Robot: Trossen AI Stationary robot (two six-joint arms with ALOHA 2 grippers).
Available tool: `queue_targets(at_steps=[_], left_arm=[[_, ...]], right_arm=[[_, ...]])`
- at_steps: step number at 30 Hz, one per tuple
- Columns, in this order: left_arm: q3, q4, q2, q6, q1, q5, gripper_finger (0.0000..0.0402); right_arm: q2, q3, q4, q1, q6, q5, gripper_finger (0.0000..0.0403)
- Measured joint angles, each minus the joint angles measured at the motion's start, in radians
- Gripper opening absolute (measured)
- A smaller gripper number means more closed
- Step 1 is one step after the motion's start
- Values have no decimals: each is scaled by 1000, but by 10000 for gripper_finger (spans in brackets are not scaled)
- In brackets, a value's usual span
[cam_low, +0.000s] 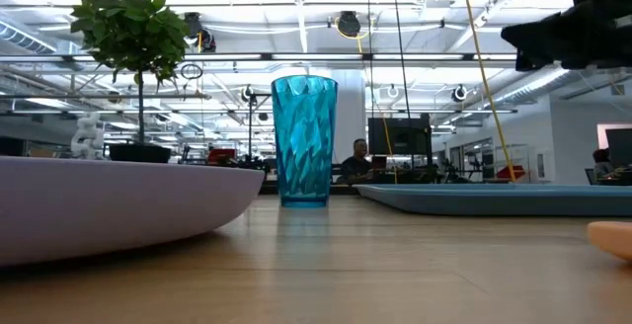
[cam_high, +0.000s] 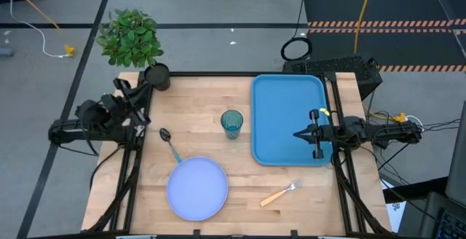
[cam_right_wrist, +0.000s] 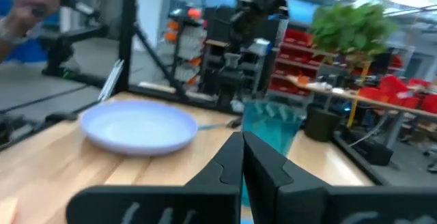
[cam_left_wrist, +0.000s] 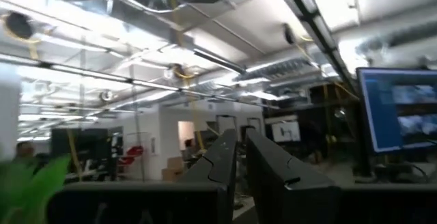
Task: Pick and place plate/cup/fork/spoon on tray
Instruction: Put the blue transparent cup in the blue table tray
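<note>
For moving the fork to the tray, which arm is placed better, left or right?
Probably the right. Its gripper hangs over the tray, fingers shut, and the fork lies just beside the tray on that side. The left gripper is moving high above the table's far left edge, beyond the plate.

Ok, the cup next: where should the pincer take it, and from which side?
The cup stands upright and alone on bare wood, left of the tray. It's probably best to come level from the tray side with the right pincer and close across its faceted wall at mid-height; the open rim offers less to hold.
</note>
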Motion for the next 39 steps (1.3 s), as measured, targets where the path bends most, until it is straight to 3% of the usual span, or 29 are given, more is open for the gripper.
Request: queue_targets(at_steps=[6, 14, 20, 27, 34, 39], left_arm=[[201, -98, 235, 33, 0, 17, 37], [423, -261, 542, 1, -1, 74, 37], [530, -379, 699, 8, 0, 76, 37], [638, -478, 812, 18, 0, 76, 37], [656, -501, 872, 27, 0, 75, 37], [656, -500, 874, 91, -1, 46, 37]], right_arm=[[0, 1, 43, 0, 126, 100, 0], [1, 42, 42, 0, 282, 103, 0], [45, 131, 42, 0, 296, 131, 0], [239, 426, -38, 0, 179, 159, 0], [520, 775, -320, 0, 166, 317, 0], [662, 830, -394, 0, 188, 364, 0]])
